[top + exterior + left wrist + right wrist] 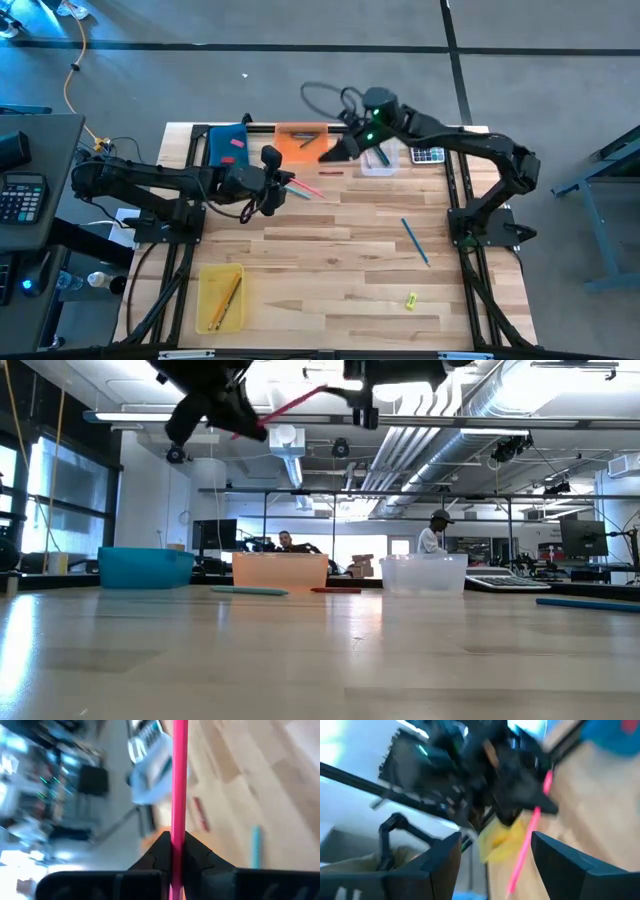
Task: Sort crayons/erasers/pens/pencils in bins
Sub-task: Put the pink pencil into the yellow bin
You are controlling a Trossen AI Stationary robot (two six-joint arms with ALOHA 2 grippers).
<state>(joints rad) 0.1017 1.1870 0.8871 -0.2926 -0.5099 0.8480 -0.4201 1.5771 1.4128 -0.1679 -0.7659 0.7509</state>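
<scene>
Left gripper point(283, 186): we have it clamped on the pink pencil point(305, 188), lifted just in front of the orange bin point(300, 140), so it can be carried to its bin.
Right gripper point(338, 150): fingers spread, holding nothing, beside the orange bin.
Yellow bin point(204, 291): well forward of the orange bin; we judge it the pencil's place, since pencils lie there.

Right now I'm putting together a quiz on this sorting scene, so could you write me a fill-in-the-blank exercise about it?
1. The left gripper is shut on a ___ pencil.
2. The right gripper has its fingers ___.
3. The yellow bin sits near the table edge on the ___ arm's side.
4. The blue pen lies on the bare ___.

Missing words: pink; open; left; table
</scene>
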